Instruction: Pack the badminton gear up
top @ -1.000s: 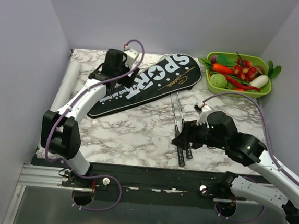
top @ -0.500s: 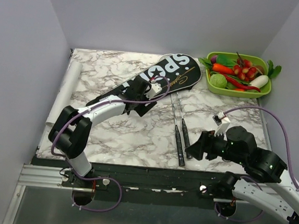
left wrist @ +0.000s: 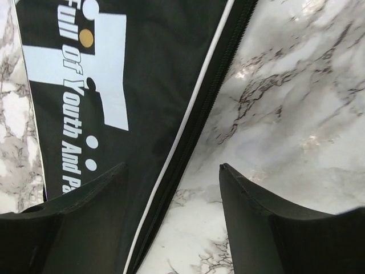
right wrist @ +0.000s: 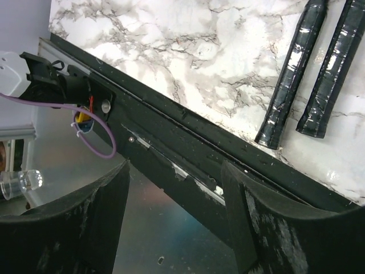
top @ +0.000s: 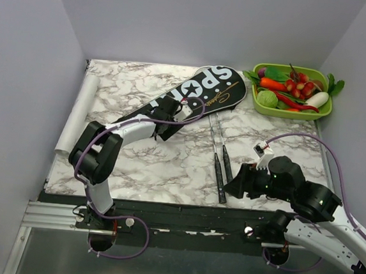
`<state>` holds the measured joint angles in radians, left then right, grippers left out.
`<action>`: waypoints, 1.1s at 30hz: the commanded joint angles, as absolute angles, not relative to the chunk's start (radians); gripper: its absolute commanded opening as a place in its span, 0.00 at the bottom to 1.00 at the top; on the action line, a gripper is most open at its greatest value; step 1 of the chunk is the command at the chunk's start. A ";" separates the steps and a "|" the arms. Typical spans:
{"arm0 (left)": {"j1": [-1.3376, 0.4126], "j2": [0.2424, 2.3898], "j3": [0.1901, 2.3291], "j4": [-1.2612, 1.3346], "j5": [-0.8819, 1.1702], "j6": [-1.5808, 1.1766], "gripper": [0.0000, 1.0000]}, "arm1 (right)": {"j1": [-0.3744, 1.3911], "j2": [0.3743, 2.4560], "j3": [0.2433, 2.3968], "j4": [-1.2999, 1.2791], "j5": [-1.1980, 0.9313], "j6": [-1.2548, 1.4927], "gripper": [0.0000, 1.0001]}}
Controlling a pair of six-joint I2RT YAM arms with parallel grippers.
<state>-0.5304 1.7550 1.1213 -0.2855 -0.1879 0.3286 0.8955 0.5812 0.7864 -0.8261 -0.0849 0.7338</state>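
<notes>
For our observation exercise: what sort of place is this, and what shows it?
Probably a robot test cell: two white-and-black robot arms bolted to a metal rail, a marble-patterned tabletop boxed in by plain lilac walls, and a green tray of toy vegetables.

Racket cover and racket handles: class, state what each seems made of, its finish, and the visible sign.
Racket cover: probably synthetic fabric, matt black with printed white lettering; a zip and white piping run along its edge. Racket handles: black wrapped grip, perhaps under clear film; spiral bands and glossy highlights suggest this.
</notes>
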 commanded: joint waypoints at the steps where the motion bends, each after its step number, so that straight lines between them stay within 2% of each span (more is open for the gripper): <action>1: -0.494 1.773 1.112 -0.261 -0.181 0.330 0.71 | 0.896 0.586 0.770 -0.790 -0.109 0.744 0.73; 4: -0.471 1.784 1.100 -0.247 -0.163 0.325 0.70 | 0.897 0.601 0.775 -0.782 -0.107 0.735 0.73; 9: -0.454 1.819 1.123 -0.268 -0.127 0.318 0.59 | 0.896 0.636 0.778 -0.762 -0.113 0.721 0.73; 16: -0.445 1.844 1.088 -0.248 -0.112 0.324 0.51 | 0.897 0.667 0.773 -0.736 -0.127 0.704 0.73; 22: -0.433 1.874 1.111 -0.275 -0.080 0.321 0.26 | 0.897 0.666 0.764 -0.732 -0.129 0.701 0.73; 23: -0.433 1.876 1.120 -0.288 -0.077 0.319 0.17 | 0.897 0.663 0.761 -0.733 -0.127 0.703 0.73; 25: -0.433 1.873 1.123 -0.295 -0.068 0.319 0.08 | 0.897 0.655 0.758 -0.733 -0.124 0.701 0.73; 26: -0.433 1.870 1.126 -0.304 -0.061 0.318 0.00 | 0.896 0.652 0.758 -0.735 -0.121 0.703 0.73; 33: -0.445 1.780 1.184 -0.429 -0.017 0.213 0.00 | 0.897 0.641 0.759 -0.750 -0.094 0.696 0.73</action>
